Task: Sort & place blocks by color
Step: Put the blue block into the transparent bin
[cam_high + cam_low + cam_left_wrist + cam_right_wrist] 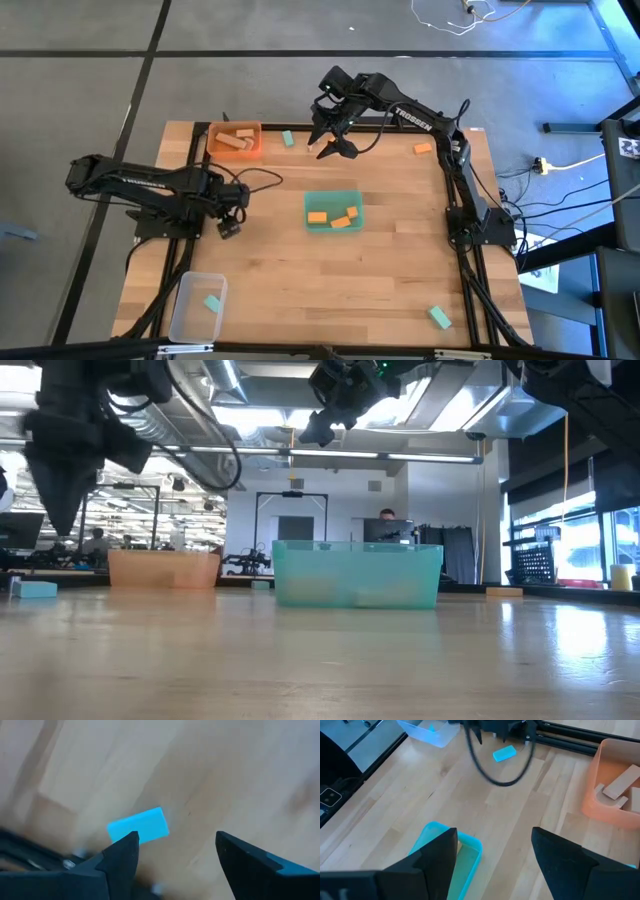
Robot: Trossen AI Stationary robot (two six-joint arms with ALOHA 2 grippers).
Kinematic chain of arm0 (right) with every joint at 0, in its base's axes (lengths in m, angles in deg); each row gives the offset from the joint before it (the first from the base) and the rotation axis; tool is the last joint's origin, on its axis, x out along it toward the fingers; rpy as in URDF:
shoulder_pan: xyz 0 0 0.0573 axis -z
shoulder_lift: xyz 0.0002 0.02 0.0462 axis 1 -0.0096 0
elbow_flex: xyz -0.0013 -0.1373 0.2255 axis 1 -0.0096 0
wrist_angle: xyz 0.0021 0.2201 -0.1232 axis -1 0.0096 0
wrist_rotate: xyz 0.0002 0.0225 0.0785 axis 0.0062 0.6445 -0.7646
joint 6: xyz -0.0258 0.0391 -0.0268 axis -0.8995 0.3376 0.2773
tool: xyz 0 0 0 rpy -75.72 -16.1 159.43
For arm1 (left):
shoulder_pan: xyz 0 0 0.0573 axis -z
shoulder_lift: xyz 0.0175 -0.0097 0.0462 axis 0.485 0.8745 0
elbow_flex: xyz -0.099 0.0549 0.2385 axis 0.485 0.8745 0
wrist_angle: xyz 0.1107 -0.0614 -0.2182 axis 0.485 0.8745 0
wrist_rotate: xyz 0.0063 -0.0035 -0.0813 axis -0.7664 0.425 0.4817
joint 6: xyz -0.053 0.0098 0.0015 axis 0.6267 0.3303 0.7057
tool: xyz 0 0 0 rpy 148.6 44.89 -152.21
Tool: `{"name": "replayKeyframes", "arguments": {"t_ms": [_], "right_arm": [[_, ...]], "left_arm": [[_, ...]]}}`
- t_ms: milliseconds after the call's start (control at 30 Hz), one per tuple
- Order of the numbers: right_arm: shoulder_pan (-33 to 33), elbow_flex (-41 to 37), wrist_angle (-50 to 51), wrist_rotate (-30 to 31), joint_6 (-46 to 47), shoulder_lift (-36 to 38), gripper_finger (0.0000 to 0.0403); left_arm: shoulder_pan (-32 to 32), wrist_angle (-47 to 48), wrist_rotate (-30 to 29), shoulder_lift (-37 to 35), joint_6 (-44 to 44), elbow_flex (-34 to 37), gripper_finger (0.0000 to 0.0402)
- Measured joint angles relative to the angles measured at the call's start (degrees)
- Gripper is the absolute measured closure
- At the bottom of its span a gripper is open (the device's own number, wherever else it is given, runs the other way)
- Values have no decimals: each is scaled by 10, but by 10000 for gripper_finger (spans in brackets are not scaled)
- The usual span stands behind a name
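Blocks are scattered all over the wooden table (pixel 270 290), so going left to right with the green tray (pixel 333 210) in the middle as my reference. Far to the left of it and toward the near edge sits the clear tray (pixel 190 310) with one mint block (pixel 212 303) inside. The left gripper (pixel 229 228) hangs just left of the green tray, fingers spread wide and holding nothing, and its wrist cam shows a mint block (pixel 138 825) lying flat on the wood right under it. Up and left of the green tray is the orange tray (pixel 234 140), with pale wood blocks (pixel 231 141) in it. Another mint block (pixel 287 138) lies loose between the orange tray and the right gripper (pixel 333 146), which hovers just behind the green tray, fingers apart and empty. The green tray itself has orange blocks (pixel 343 220) inside. To the right and behind it, a single orange block (pixel 422 148) sits on the table, and far right toward the near corner is one more mint block (pixel 439 317)
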Motion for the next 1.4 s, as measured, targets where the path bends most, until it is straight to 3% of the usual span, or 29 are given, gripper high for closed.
{"name": "replayKeyframes", "arguments": {"t_ms": [300,567,900,1400], "right_arm": [[0,0,-6,0,0,0,148],[0,0,-21,0,0,0,148],[0,0,-30,0,0,0,148],[0,0,-31,0,0,0,148]], "left_arm": [[-2,-33,-35,12,502,2,150],[32,-32,-97,12,836,2,150],[68,27,-100,72,1005,2,150],[72,27,-86,199,1071,20,150]]}}
